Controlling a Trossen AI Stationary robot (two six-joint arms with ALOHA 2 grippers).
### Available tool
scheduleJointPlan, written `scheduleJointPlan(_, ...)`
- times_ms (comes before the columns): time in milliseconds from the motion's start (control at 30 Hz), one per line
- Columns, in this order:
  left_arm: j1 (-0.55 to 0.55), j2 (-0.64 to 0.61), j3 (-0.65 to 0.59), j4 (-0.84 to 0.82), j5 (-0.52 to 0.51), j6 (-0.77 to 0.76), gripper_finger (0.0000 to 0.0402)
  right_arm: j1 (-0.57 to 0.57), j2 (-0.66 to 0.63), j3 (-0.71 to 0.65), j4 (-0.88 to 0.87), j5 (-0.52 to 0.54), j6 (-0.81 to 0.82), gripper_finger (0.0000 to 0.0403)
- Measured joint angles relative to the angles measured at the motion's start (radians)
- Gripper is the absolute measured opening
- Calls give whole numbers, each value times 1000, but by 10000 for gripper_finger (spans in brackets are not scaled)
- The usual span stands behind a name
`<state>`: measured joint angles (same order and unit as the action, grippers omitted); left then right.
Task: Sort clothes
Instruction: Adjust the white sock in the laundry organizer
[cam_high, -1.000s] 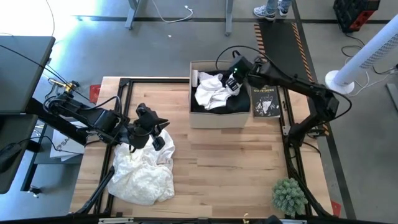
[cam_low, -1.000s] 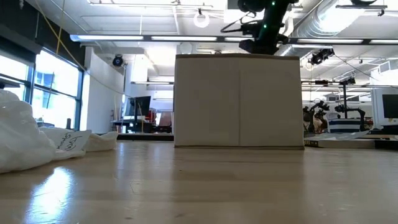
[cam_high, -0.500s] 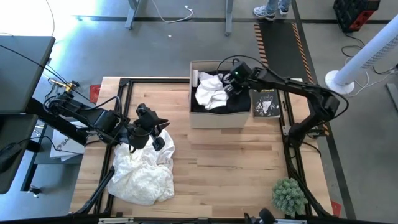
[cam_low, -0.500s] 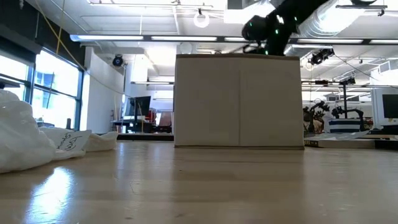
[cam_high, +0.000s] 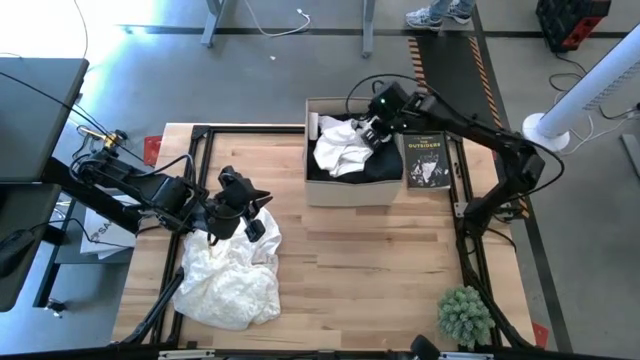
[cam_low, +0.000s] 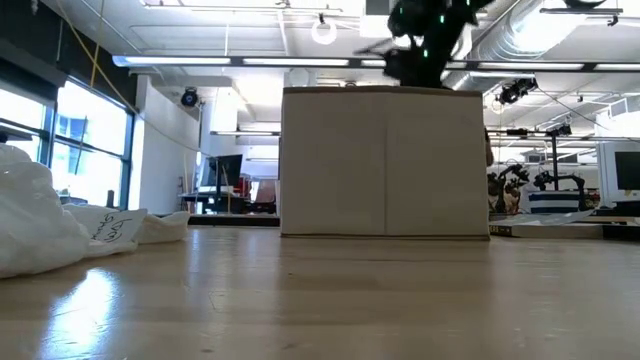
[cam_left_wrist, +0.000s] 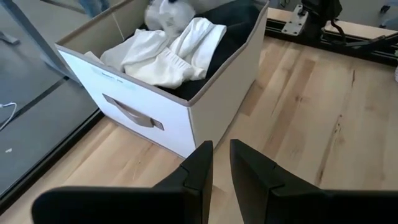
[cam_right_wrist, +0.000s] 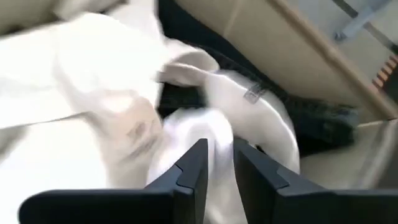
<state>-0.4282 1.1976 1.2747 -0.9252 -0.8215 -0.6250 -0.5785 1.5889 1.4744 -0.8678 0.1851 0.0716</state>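
- The right gripper (cam_high: 371, 128) reaches over the far right part of the cardboard box (cam_high: 352, 190), just above the white garment (cam_high: 340, 146) heaped inside it.
- In the right wrist view its two dark fingers (cam_right_wrist: 190, 167) stand close together with a strip of white cloth showing in the narrow gap; whether they are pinching that cloth I cannot tell.
- Under the white garment a black garment (cam_high: 375, 168) fills the bottom of the box.
- The left gripper (cam_high: 258, 222) waits at the left side of the table, over the far edge of a crumpled white pile of clothes (cam_high: 232, 280) lying on the wood.
- Its fingers (cam_left_wrist: 198, 174) are nearly together with a thin slit between them and nothing caught there.
- A black book (cam_high: 426, 161) lies just beside the box on its right.
- A small green plant (cam_high: 466, 314) stands at the near right corner of the table (cam_high: 370, 270).
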Motion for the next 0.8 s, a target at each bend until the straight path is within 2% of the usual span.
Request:
scheduleJointPlan(133, 0, 0, 0, -4, 5, 0, 53, 42, 2, 103, -67, -3, -10, 71)
scheduleJointPlan(200, 0, 0, 0, -5, 5, -1, 53, 47, 0, 109, -31, 23, -25, 71)
scheduleJointPlan(400, 0, 0, 0, -9, 7, 0, 53, 9, 29, -16, 109, 187, 47, 70)
scheduleJointPlan(600, 0, 0, -31, -11, -4, -7, 53, 5, 176, -140, 192, 180, 81, 70)
scheduleJointPlan(700, 0, 0, -63, 1, -10, -25, 53, 25, 254, -120, 183, 192, 51, 70)
scheduleJointPlan(800, 0, 0, -79, 2, -3, -50, 53, 47, 314, -50, 77, 250, 24, 70)
